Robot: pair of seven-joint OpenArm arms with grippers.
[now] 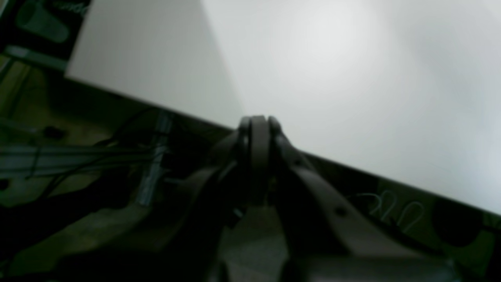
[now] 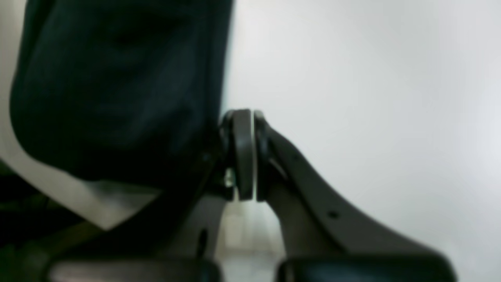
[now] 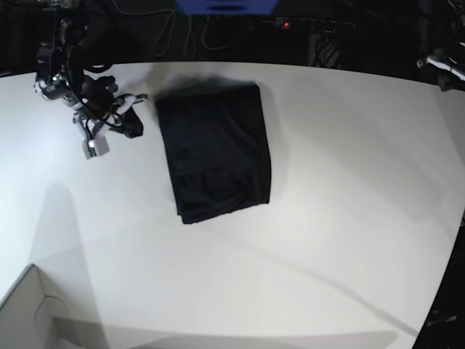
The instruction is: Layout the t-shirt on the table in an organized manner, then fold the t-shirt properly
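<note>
One garment is all this job concerns, and most of the work appears to be behind it. Going from the near side of the base view outward: a white box (image 3: 29, 309) is sitting at the near corner, then a wide stretch of the bare table (image 3: 327, 218), glossy and marked only by arm shadows. Beyond that, the t-shirt (image 3: 216, 149) is lying toward the far edge as a tidy upright rectangle, its edges nearly straight, no sleeves sticking out, the near hem slightly uneven and the far corners a little ruffled. It looks folded over on itself at least once, though how many layers it holds cannot be told.

Just beside its far corner, the right gripper (image 2: 243, 152) is hovering with its fingers pressed together on nothing; in its wrist view the black cloth is filling the space just beside the closed tips, close but not pinched. The left gripper (image 1: 258, 149) is sitting off past the table's edge, fingers likewise closed and empty, with cables and floor showing below it; in the base view that arm is barely showing at the far corner.

As a judgement, the laying out is finished and the folding is nearly done. What may be remaining is one more fold to shorten the long rectangle, or a smoothing of the ruffled far edge.
</note>
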